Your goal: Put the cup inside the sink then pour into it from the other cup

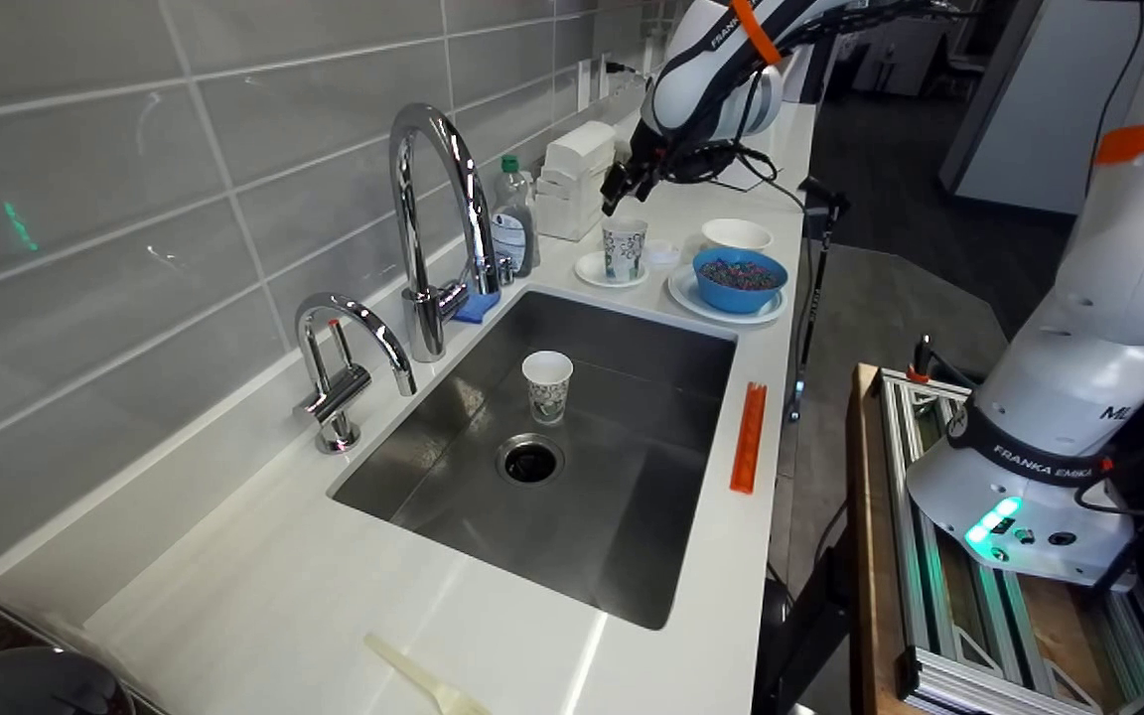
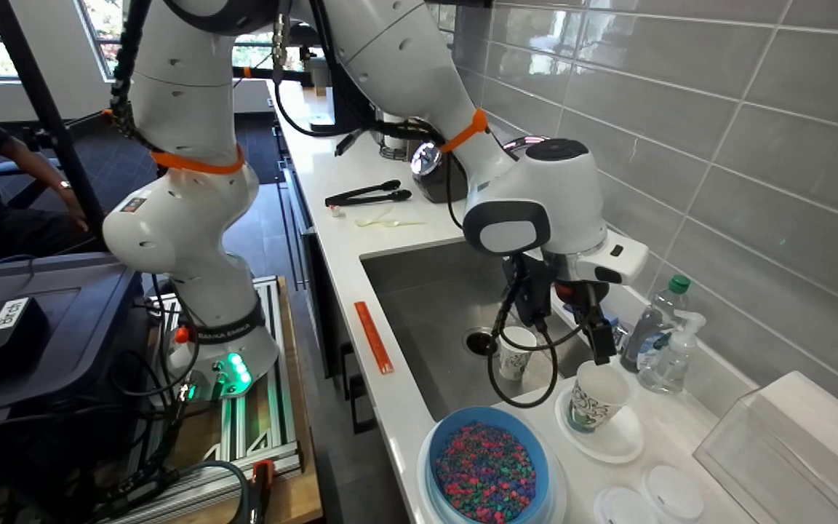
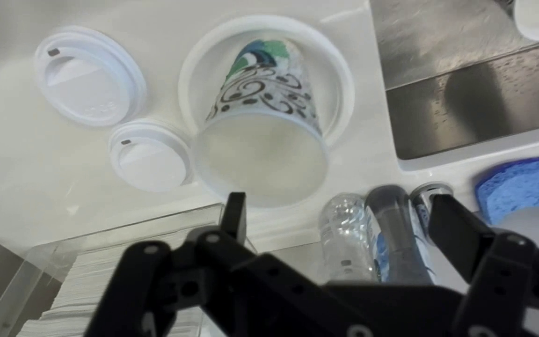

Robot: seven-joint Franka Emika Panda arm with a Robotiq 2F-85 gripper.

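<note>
Cup (image 1: 546, 389), white with a printed pattern, standing upright in the steel sink (image 1: 587, 516), near the round drain (image 1: 530, 461). A second cup (image 1: 624, 253), similarly patterned, stands on a small white plate (image 1: 588, 268) on the counter (image 1: 264, 596), just beyond the sink's edge. The robot's black gripper (image 3: 342, 213) is close to this second cup's rim; in the wrist view its jaws are spread wide apart. Near that plate, a blue bowl (image 1: 739, 301) holds small colourful bits (image 2: 488, 466). An orange strip (image 1: 749, 439) lies alongside the sink, opposite a tall curved tap (image 1: 414, 258).
</note>
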